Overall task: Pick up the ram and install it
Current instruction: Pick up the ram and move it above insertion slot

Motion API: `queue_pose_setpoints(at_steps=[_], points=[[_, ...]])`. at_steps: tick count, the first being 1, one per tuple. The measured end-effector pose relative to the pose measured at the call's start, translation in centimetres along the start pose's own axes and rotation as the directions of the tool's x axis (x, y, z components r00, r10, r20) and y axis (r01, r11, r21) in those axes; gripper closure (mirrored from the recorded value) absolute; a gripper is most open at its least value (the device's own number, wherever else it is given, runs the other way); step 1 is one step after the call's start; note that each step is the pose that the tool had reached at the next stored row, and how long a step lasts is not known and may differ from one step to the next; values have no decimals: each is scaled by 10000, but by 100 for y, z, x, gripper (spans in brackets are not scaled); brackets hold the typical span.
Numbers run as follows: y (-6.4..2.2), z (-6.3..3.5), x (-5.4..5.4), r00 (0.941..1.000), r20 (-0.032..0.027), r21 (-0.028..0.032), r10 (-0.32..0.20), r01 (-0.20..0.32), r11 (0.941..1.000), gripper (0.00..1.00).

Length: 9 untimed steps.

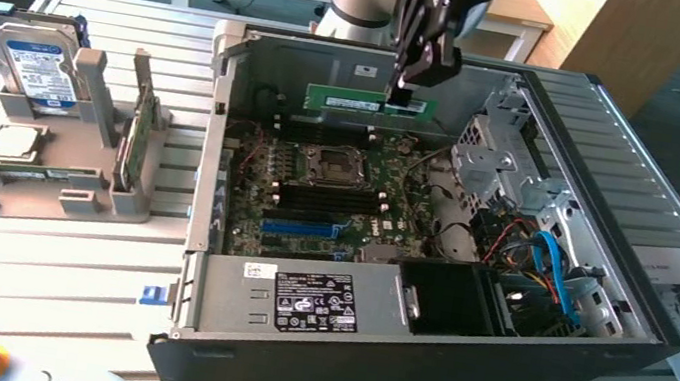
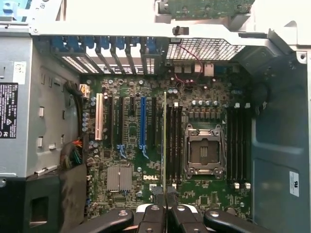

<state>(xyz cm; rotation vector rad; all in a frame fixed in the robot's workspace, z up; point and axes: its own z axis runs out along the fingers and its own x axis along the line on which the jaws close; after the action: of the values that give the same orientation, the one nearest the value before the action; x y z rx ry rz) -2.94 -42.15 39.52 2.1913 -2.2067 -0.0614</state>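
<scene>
Ram stick (image 1: pixel 350 101), just one, hangs clamped in the pincer (image 1: pixel 401 97) above one motherboard (image 1: pixel 311 201).

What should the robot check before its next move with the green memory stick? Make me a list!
1. The gripper is shut on the memory stick: ok.
2. The stick is held level above the motherboard, touching nothing else: ok.
3. The stick runs the same way as the black memory slots beside the processor socket: ok.
4. The stick is exactly over one slot: cannot tell.
5. Those slots are empty: ok.
</scene>
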Motion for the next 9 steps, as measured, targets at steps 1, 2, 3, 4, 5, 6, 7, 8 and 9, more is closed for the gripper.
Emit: queue_pose_setpoints(at_steps=[1,2,3,4,5,6,7,8,9], points=[[-4,1,-18,10000,-1,0,0,0,10000,88],[-7,2,-35,10000,0,-1,0,0,10000,88],[-11,3,-52,10000,0,-1,0,0,10000,88],[-13,3,-66,10000,-1,-2,0,0,10000,88],[-14,4,-76,10000,1,-2,0,0,10000,88],[-15,5,-86,10000,1,-1,1,-1,10000,88],[-16,5,-96,10000,0,-2,0,0,10000,88],[-17,6,-106,10000,0,-3,0,0,10000,88],[-17,6,-111,10000,0,-3,0,0,10000,88]])
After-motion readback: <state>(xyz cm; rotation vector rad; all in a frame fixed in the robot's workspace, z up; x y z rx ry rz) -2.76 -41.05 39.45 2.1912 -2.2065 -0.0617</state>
